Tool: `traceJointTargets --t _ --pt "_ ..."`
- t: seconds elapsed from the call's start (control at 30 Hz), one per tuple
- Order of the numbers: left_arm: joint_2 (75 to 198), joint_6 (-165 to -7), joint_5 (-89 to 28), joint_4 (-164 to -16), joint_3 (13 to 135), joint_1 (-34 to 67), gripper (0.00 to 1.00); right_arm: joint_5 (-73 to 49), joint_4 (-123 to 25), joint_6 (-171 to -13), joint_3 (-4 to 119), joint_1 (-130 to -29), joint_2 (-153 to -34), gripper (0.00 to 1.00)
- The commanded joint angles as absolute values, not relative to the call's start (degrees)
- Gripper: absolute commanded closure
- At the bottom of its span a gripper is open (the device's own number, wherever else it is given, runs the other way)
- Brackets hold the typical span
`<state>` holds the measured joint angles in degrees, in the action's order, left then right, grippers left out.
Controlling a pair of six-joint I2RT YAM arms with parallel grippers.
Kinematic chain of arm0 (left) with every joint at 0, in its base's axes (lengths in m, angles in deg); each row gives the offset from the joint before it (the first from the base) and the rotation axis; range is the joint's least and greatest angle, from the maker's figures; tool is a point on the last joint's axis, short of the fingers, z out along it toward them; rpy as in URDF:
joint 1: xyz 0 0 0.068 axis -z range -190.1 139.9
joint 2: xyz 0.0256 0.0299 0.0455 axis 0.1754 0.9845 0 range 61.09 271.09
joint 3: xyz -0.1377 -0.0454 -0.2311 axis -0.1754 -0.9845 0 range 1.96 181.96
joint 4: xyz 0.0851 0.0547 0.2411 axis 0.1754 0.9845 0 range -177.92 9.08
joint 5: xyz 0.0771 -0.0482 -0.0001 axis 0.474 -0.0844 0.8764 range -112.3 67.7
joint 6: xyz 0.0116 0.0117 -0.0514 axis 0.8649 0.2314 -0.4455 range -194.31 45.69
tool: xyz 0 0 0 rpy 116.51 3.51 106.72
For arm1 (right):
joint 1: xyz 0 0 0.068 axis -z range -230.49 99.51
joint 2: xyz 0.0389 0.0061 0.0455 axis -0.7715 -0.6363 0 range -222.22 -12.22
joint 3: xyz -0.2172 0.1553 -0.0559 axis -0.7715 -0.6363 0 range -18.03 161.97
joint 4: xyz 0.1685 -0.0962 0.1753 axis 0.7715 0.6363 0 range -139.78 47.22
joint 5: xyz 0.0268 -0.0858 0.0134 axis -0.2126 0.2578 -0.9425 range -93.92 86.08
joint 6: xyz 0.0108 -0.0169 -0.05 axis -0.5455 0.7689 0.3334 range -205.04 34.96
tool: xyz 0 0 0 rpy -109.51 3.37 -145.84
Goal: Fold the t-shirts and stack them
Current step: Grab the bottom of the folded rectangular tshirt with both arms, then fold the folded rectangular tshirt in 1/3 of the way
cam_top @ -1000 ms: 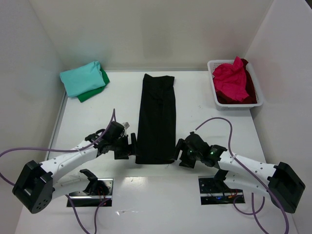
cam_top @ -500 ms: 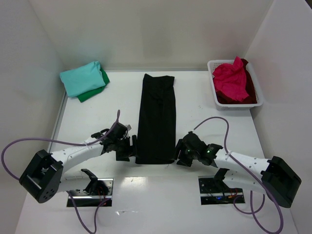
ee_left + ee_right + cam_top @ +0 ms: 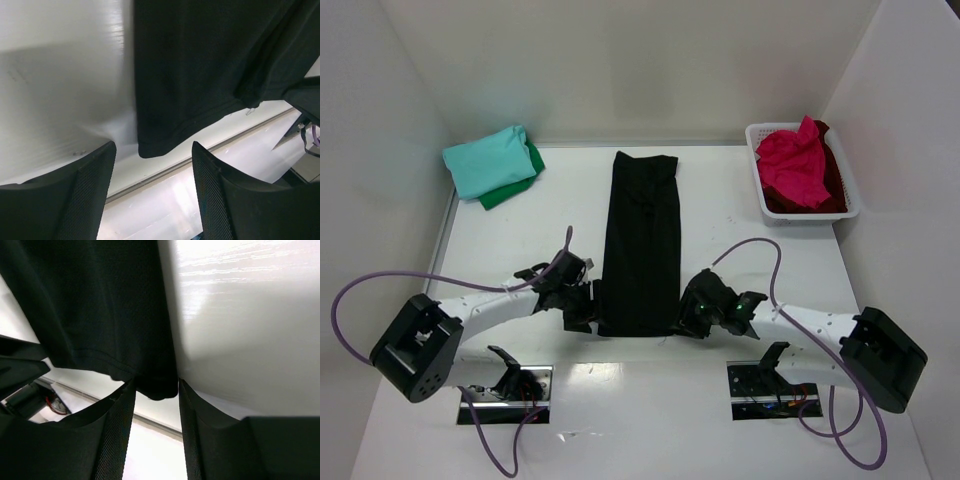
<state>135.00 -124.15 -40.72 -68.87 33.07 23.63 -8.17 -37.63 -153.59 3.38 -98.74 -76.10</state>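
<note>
Looking down from above, you see the black t-shirt (image 3: 641, 240) lying mid-table as a long strip running twelve to six, with a claw at each near corner. Your left wrist view adds that the left gripper (image 3: 152, 146) stands open around the seven-o'clock corner, holding nothing. The right gripper (image 3: 156, 385) narrowly flanks the five-o'clock corner; you cannot tell whether it has pinched the cloth.

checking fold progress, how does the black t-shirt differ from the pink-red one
The black t-shirt lies flat as a long narrow strip on the table; the pink-red t-shirt sits crumpled in the white basket. The black t-shirt has the left gripper and right gripper at its near corners; the pink-red t-shirt has no gripper near it. Both are plain, single-colour cloth.
</note>
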Motion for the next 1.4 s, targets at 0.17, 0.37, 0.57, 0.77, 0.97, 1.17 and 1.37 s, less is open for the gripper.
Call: traceJointTargets --t 0.17,0.37,0.57,0.77,0.97,1.17,1.37 --pt "135.8 -124.4 -41.1 -70.2 33.4 23.8 0.36 -6.6 -41.2 -153.7 5.9 -99.3 -78.5 0.58" --pt "136.9 -124.4 -41.1 -70.8 32.9 23.8 0.47 -5.9 -40.6 -153.7 5.9 -99.3 -78.5 0.68" --pt "138.0 -124.4 -41.6 -70.8 32.9 23.8 0.66 -5.4 -40.6 -154.2 5.9 -99.3 -78.5 0.82" --pt "138.5 -124.4 -41.6 -71.3 32.9 23.8 0.96 -4.9 -39.6 -154.2 5.9 -99.3 -78.5 0.92" --pt "137.0 -123.8 -40.4 -68.4 36.2 23.8 1.0 -3.6 -35.9 -152.1 11.3 -99.3 -78.5 1.0" --pt "135.0 -121.0 -38.5 -61.8 46.1 23.8 1.0 -3.0 -30.3 -148.4 18.9 -97.0 -76.8 1.0" --pt "139.5 -116.0 -39.4 -59.4 56.5 20.1 1.0 -6.3 -29.0 -141.1 24.0 -86.6 -78.3 1.0"
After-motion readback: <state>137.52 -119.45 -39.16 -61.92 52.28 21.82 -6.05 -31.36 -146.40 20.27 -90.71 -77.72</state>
